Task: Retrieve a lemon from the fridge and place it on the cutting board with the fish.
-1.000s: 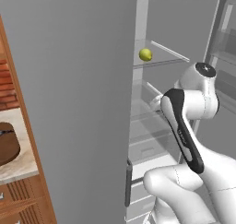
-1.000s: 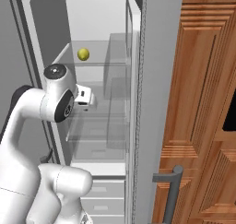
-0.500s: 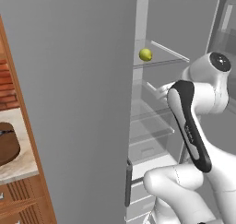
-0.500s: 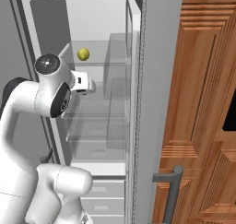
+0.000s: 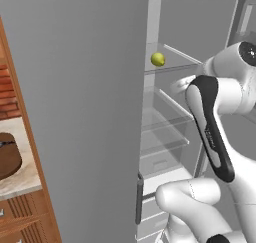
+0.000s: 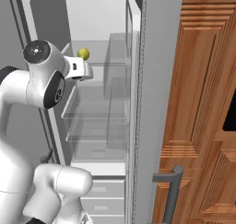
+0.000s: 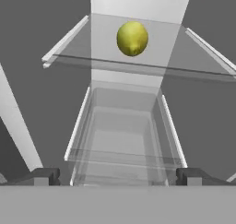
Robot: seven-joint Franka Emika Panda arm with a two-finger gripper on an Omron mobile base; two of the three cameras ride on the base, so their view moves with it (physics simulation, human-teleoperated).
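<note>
Lemon [image 5: 158, 59] location, left base view: upper centre of the frame, resting on a clear glass shelf [image 5: 172, 68] inside the open fridge [image 5: 195, 17]. The white arm rises from the lower right, and its wrist end points toward the shelf edge from the right. The grey fridge door [image 5: 80, 112] fills the left half of the frame. A dark brown cutting board [image 5: 7, 154] is cut off at the left edge; no fish can be made out on it.

Right base view: the lemon [image 6: 83, 54] sits at upper left, just beside the white hand, which covers part of it. The gripper's fingers cannot be made out here. A wooden cabinet [image 6: 203, 103] fills the right side.

Hand view: the gripper [image 7: 118, 177] has its jaws spread wide, empty, with the two dark tips far apart at the bottom corners. The lemon [image 7: 132, 38] lies above and slightly right of the midpoint between the tips, farther in on the glass shelf, apart from both. Its shape is nearly round, so no long axis constrains the grasp. Judgement: the coming move requires the hand to rise to shelf level and advance. The shelf's rear is hard to read through the glass.
</note>
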